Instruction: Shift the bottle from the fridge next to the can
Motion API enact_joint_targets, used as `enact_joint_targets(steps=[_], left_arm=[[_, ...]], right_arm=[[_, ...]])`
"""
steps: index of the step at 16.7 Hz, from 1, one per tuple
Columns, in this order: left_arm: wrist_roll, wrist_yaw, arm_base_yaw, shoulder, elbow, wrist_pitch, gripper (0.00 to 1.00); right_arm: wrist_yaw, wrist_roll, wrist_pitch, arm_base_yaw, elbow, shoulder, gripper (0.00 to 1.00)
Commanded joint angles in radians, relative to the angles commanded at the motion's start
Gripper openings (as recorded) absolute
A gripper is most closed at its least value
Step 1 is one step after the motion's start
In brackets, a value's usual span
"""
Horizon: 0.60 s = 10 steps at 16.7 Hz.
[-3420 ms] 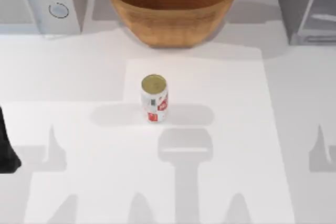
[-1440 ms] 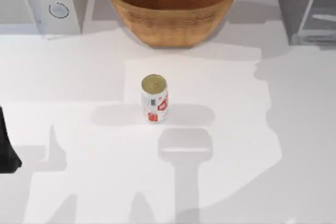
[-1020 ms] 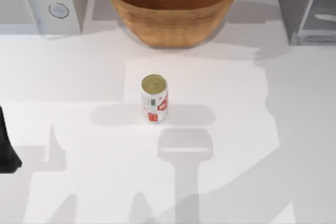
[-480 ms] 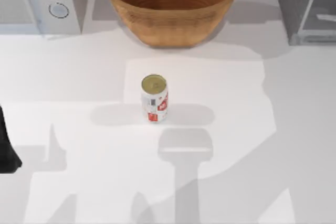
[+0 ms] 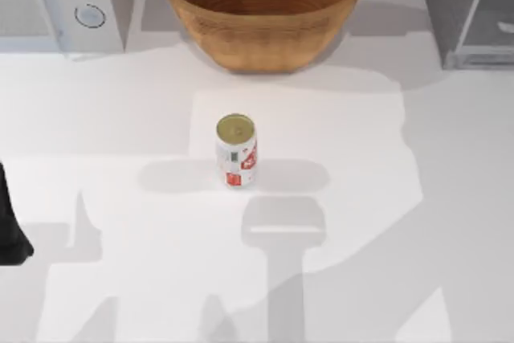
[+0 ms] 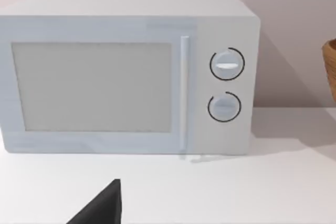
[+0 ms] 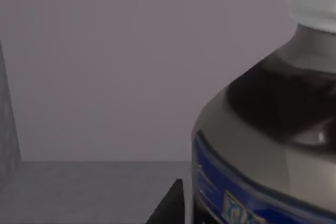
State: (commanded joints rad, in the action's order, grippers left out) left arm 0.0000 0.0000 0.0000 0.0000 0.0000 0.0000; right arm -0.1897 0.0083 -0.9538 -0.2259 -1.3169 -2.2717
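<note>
White table (image 5: 120, 118), can (image 5: 236, 151) midway, basket (image 5: 263, 6) behind, bottle (image 7: 273, 150) inside fridge (image 5: 470, 10), jaws' state unclear.

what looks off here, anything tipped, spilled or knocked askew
Nothing stands out. The can stands upright mid-table with nothing spilled around it, the basket sits level at the back, the microwave door is shut, and the bottle stands upright inside the grey fridge.
</note>
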Motion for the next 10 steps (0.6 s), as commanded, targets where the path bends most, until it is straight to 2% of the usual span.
enact_joint_targets(steps=[5,10], left_arm=[[0.000,0.000,0.000,0.000,0.000,0.000,1.00],[0.000,0.000,0.000,0.000,0.000,0.000,1.00]], right_arm=[[0.000,0.000,0.000,0.000,0.000,0.000,0.02],[0.000,0.000,0.000,0.000,0.000,0.000,0.00]])
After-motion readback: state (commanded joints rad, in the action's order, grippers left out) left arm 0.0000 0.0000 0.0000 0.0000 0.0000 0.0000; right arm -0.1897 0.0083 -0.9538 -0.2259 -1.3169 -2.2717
